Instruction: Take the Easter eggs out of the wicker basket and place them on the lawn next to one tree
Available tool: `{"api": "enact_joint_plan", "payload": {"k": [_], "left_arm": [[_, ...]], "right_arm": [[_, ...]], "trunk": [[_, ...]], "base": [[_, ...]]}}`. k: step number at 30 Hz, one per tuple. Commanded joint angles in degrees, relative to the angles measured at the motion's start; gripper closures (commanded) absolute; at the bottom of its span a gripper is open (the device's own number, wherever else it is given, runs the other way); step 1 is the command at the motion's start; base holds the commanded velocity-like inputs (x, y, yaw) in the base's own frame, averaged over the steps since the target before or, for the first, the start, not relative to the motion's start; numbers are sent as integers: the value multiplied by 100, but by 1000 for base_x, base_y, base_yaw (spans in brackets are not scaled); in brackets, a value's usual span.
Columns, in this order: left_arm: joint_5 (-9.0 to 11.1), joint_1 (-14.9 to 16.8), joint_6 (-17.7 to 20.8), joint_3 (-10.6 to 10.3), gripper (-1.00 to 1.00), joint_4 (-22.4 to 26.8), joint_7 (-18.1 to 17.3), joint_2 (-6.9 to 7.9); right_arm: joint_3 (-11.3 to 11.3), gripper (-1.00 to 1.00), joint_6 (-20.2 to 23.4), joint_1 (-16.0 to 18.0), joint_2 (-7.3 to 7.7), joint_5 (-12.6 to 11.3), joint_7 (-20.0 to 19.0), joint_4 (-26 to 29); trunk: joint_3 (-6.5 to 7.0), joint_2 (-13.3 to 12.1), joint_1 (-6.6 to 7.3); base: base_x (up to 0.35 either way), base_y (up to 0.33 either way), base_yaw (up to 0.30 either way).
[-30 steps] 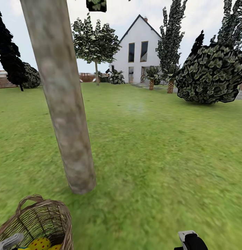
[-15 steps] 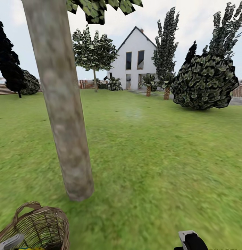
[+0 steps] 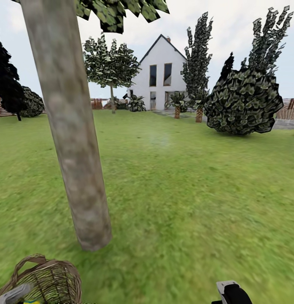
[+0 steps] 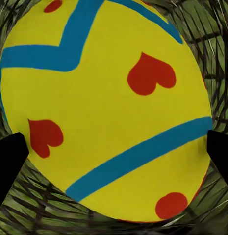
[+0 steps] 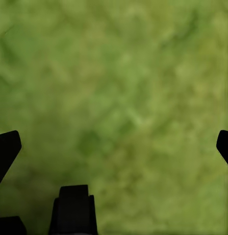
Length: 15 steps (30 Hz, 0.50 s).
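Note:
A yellow Easter egg with blue stripes and red hearts lies inside the wicker basket. My left gripper is closed on it, with one dark fingertip on each side of the egg. In the head view the wicker basket stands on the lawn at the lower left, just in front of the tree with the thick grey-brown trunk. A sliver of the egg shows at the picture's lower edge beside my left wrist. My right gripper hangs open over bare grass.
A white house stands far back, with a leafy tree, tall cypresses and a big round bush before it. A wooden fence runs along the back. Open grass lies right of the trunk.
The head camera has tilted up and turned a little, so the basket has slid lower in the picture and its eggs are nearly out of view. Both arms look unmoved.

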<state>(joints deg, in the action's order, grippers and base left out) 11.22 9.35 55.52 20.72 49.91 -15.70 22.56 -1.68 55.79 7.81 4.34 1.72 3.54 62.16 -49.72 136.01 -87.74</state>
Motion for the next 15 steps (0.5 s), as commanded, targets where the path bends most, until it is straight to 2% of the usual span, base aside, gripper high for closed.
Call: {"api": "enact_joint_plan", "payload": {"k": [1, 6, 11, 14, 15], "left_arm": [[-6, 5, 29, 11, 100, 1, -21, 0], [-6, 5, 29, 11, 100, 1, -21, 3], [-6, 5, 29, 10, 100, 1, -21, 2], [-6, 5, 29, 8, 100, 1, -21, -4], [-6, 5, 29, 6, 100, 1, -21, -5]], "right_arm": [[-17, -100, 28, 2, 6, 12, 10, 6], [-17, -100, 28, 2, 6, 4, 7, 20], [11, -100, 32, 2, 10, 6, 15, 18], [33, -100, 99, 2, 37, 23, 26, 135], [38, -100, 111, 2, 95, 25, 30, 230]], "trunk": [[12, -39, 24], [102, -239, 134], [192, -440, 243], [244, -560, 309], [262, -600, 331]], "base": [[0, 0, 252], [0, 0, 255], [0, 0, 170], [0, 0, 219], [0, 0, 48]]}}
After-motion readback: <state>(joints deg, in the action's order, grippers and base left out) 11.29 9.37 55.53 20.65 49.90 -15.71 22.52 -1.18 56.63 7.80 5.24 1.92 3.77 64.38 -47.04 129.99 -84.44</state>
